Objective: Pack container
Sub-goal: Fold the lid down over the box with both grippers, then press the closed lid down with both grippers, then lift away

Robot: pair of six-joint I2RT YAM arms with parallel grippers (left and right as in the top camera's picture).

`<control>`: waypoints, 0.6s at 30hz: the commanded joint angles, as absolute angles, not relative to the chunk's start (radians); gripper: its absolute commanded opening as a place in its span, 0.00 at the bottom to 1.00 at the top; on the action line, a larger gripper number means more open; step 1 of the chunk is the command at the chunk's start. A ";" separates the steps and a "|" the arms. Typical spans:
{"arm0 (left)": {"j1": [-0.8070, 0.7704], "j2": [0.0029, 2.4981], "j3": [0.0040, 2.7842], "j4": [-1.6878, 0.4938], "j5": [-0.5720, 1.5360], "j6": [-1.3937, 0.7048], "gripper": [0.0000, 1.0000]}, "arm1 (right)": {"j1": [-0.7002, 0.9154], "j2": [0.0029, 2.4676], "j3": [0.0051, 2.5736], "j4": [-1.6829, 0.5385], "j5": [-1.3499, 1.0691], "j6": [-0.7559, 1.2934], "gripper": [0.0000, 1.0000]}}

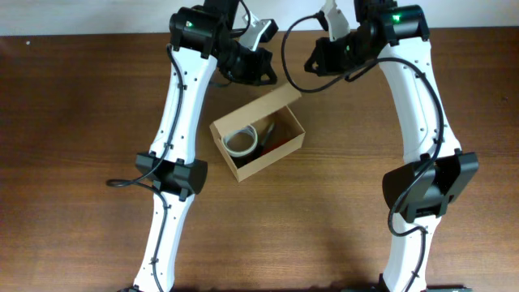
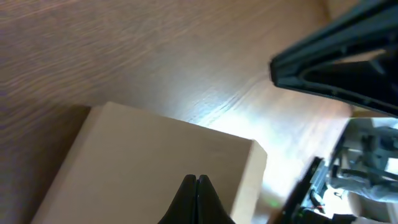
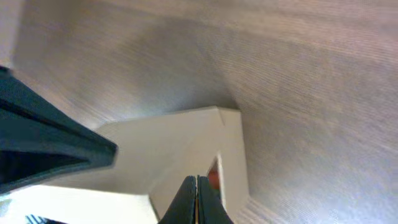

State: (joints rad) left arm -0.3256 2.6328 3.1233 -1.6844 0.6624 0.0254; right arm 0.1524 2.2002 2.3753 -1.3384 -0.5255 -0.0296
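The container (image 1: 258, 135) is a small tan cardboard box standing open in the middle of the table, its flap lid (image 1: 269, 101) raised at the far side. Inside lie a white tape roll (image 1: 241, 139) and a red and dark item (image 1: 272, 136). My left gripper (image 1: 263, 75) is shut and empty, just behind the flap; in the left wrist view its tips (image 2: 197, 182) hover over the plain flap (image 2: 143, 162). My right gripper (image 1: 315, 65) is shut and empty, behind the box's far right corner. In the right wrist view its tips (image 3: 196, 182) sit above the box (image 3: 180, 134), with the red item (image 3: 215, 179) showing.
The dark wooden table (image 1: 81, 105) extends around the box. Both arms reach over the far side of the table, their grippers close together. The right arm (image 2: 342, 56) shows in the left wrist view, and the left arm (image 3: 43, 149) shows in the right wrist view.
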 commanded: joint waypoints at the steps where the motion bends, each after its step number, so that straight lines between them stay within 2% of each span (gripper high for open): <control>1: -0.324 2.566 3.138 -1.687 0.566 0.007 0.01 | 0.156 2.168 2.407 -1.367 -0.446 -0.056 0.04; 11: -0.324 2.445 3.095 -1.687 0.237 -0.031 0.01 | 0.156 2.115 2.408 -1.468 -0.368 -0.064 0.04; 18: -0.324 2.299 2.836 -1.687 0.097 -0.030 0.01 | 0.159 2.087 2.408 -1.605 -0.331 -0.044 0.04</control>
State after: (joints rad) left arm -0.3264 2.3592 2.9334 -1.6833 0.1997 -0.0204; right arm 0.1524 2.1300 2.3859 -1.5764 -0.3622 -0.0509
